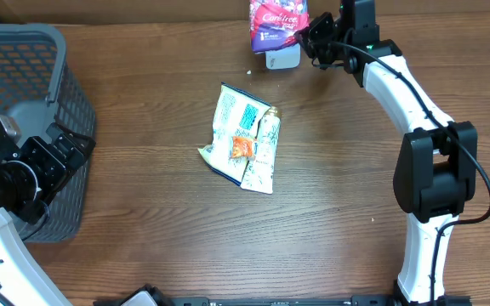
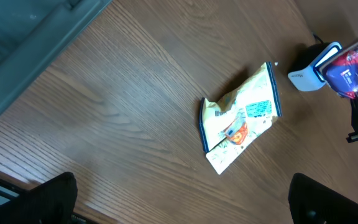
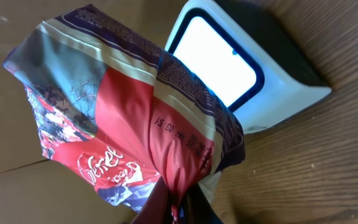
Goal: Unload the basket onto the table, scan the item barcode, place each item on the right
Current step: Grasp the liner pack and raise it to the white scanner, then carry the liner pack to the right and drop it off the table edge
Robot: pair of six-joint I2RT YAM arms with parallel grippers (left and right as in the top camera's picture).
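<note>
Upper right of overhead view: right gripper [image 1: 316, 38], jaws pressed together on the gathered edge of a crinkled red-and-purple plastic packet [image 3: 123, 124]. The packet is held just beside the bright, dark-rimmed window of a white box-shaped scanner [image 3: 278, 93] standing on the brown wooden tabletop [image 1: 143, 246]. Lower left: left gripper [image 1: 68, 157], jaws spread wide on nothing, beside a grey mesh basket [image 1: 24, 59]; a crumpled pale yellow-and-blue packet [image 1: 245, 140] lies mid-frame, well apart from both.

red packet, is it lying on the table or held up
Held up: the right claw is shut on a pinched edge of the red packet, beside the scanner.
</note>
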